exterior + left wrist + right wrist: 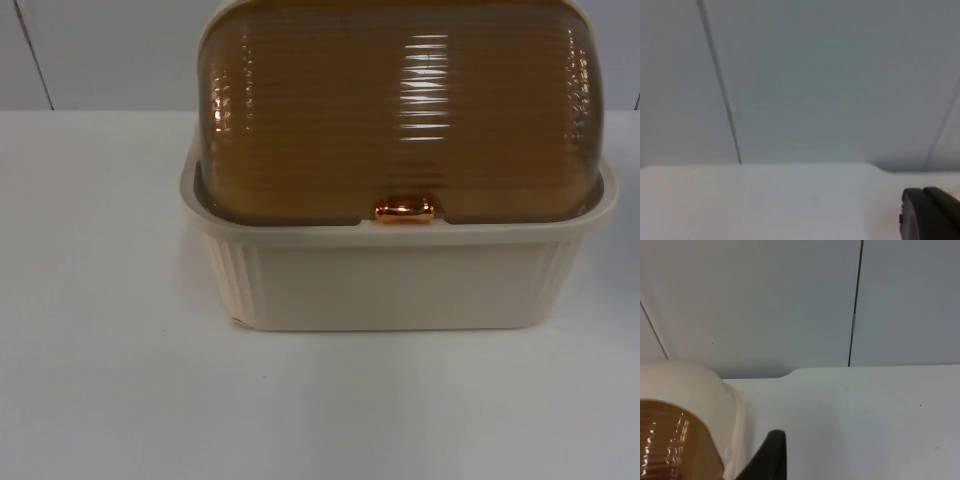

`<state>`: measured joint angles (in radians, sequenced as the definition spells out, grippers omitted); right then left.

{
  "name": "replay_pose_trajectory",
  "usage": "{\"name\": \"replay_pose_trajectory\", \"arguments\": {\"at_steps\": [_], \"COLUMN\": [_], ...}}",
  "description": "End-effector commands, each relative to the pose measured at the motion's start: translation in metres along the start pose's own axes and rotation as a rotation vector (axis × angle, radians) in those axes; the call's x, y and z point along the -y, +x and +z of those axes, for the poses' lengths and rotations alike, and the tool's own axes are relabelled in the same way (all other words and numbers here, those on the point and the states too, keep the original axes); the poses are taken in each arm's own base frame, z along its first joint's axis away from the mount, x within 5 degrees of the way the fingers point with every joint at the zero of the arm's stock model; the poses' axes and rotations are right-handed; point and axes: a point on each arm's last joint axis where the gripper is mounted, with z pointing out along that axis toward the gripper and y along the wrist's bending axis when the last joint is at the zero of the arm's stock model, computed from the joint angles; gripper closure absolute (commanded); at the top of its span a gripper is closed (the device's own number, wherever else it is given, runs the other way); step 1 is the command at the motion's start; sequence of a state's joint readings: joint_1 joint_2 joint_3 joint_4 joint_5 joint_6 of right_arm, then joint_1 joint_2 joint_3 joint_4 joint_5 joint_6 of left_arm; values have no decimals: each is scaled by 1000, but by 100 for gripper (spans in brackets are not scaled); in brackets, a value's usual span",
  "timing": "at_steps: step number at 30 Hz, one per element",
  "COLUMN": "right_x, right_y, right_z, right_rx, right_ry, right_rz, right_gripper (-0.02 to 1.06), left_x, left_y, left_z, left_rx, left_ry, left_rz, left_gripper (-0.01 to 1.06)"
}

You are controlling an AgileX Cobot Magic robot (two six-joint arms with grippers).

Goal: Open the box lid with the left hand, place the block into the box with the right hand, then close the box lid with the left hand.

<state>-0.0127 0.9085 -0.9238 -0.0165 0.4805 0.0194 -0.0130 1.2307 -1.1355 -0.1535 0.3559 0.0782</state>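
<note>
Left wrist view: left gripper's black fingertip [930, 212] over the white table top [765, 200], grey partition wall [815, 75] behind; can't tell whether it's released or clenched, nothing seen in it. Right wrist view: right gripper's black fingertip [771, 455] sits just beside the end wall of the cream ribbed plastic box [700, 390], amber lid edge visible next to it; grip state also can't tell. Top view: box [400, 285] stands on the table [100, 350] near the wall [100, 50], centre-right. Its translucent amber ribbed dome lid [400, 110] is down, closed, front edge seated inside the cream rim. Small shiny copper-coloured handle [405, 209] at mid front edge of the lid, just above the box's front wall
</note>
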Motion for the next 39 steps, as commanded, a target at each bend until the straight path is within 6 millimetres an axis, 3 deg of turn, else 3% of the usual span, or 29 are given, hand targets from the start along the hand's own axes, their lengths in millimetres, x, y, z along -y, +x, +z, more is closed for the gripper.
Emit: {"name": "replay_pose_trajectory", "arguments": {"at_steps": [1, 7, 9, 10, 11, 13, 14, 15, 16, 26, 31, 39], "right_x": [0, 0, 0, 0, 0, 0, 0, 0, 0, 0, 0, 3], "right_y": [0, 0, 0, 0, 0, 0, 0, 0, 0, 0, 0, -1], "right_z": [-2, -2, -2, -2, -2, -2, -2, -2, -2, -6, -22, -23], "right_rx": [4, 4, 4, 4, 4, 4, 4, 4, 2, 6, 23, 29], "right_ry": [1, 1, 1, 1, 1, 1, 1, 1, 1, 1, 1, 31], "right_rz": [-12, -12, -12, -12, -12, -12, -12, -12, -12, -12, -11, -63], "right_gripper": [0, 0, 0, 0, 0, 0, 0, 0, 0, 0, 0, 0], "left_x": [-7, -9, -9, -9, -9, -8, -8, -8, -8, -4, -4, -3], "left_y": [-7, -7, -7, -8, -8, -7, -7, -7, -6, -6, -8, -6], "left_z": [-4, -4, -4, -4, -4, -4, -4, -4, -5, -20, -25, -25], "left_rx": [70, 75, 74, 76, 76, 72, 72, 64, 59, 30, 43, 21], "left_ry": [-17, -27, -28, -29, -29, -23, -23, -21, -19, 7, 6, 14], "left_rz": [-62, -40, -14, 7, 16, 9, 9, 9, 1, -28, -22, -34], "left_gripper": [105, 105, 102, 95, 83, 24, 24, 8, 2, 28, 44, 60]}}
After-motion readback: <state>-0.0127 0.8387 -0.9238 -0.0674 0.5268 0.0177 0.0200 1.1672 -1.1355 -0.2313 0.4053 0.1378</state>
